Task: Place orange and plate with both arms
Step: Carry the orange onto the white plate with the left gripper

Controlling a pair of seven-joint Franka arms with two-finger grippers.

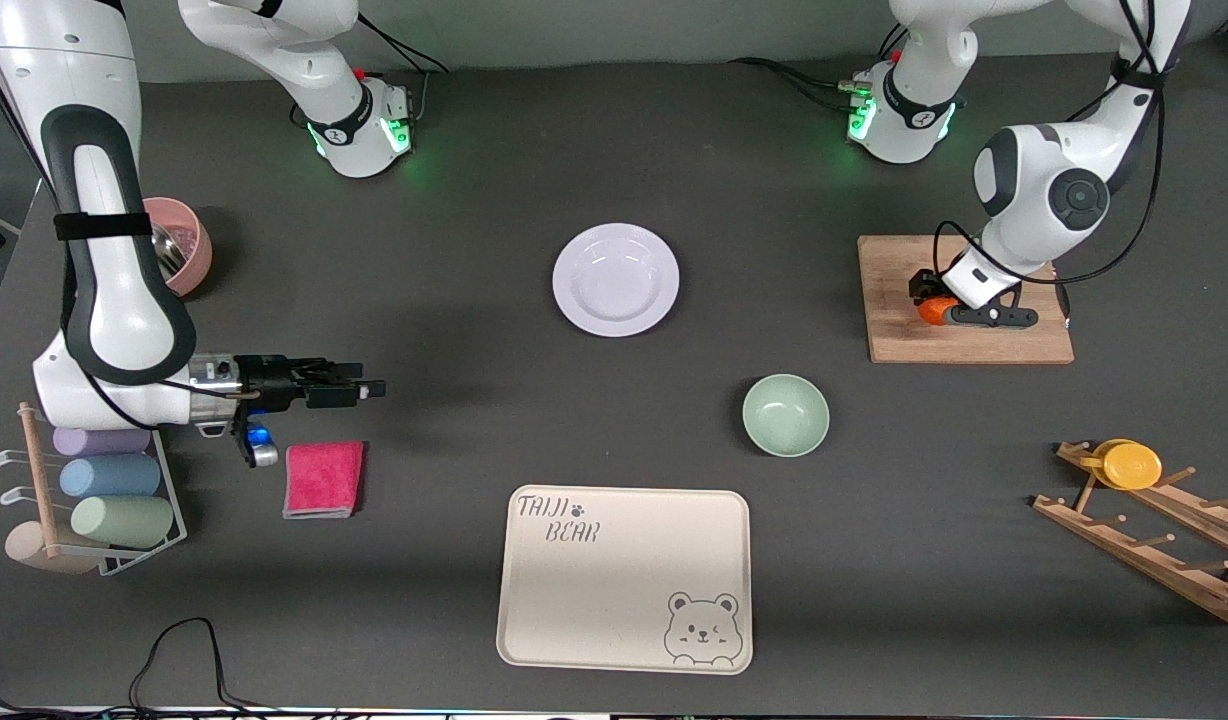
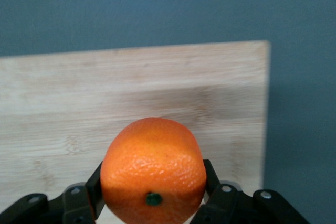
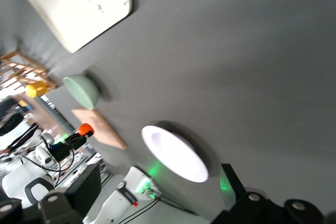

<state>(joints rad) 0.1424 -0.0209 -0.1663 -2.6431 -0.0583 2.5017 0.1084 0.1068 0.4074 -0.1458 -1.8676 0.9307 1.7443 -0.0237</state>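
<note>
The orange (image 1: pixel 935 311) sits between the fingers of my left gripper (image 1: pixel 932 303), low over the wooden cutting board (image 1: pixel 964 345) at the left arm's end of the table. In the left wrist view the orange (image 2: pixel 153 169) fills the gap between the black fingers (image 2: pixel 212 179), with the board (image 2: pixel 131 93) under it. The pale lavender plate (image 1: pixel 615 279) lies alone mid-table; it also shows in the right wrist view (image 3: pixel 175 153). My right gripper (image 1: pixel 366 385) is open and empty, held level over bare table at the right arm's end, near a pink cloth (image 1: pixel 323 479).
A mint-green bowl (image 1: pixel 785 414) stands nearer the camera than the plate. A cream bear-printed tray (image 1: pixel 624 577) lies at the front. A wooden rack with a yellow cup (image 1: pixel 1132 464) is at the left arm's end. A cup rack (image 1: pixel 104 490) and pink bowl (image 1: pixel 182 245) are at the right arm's end.
</note>
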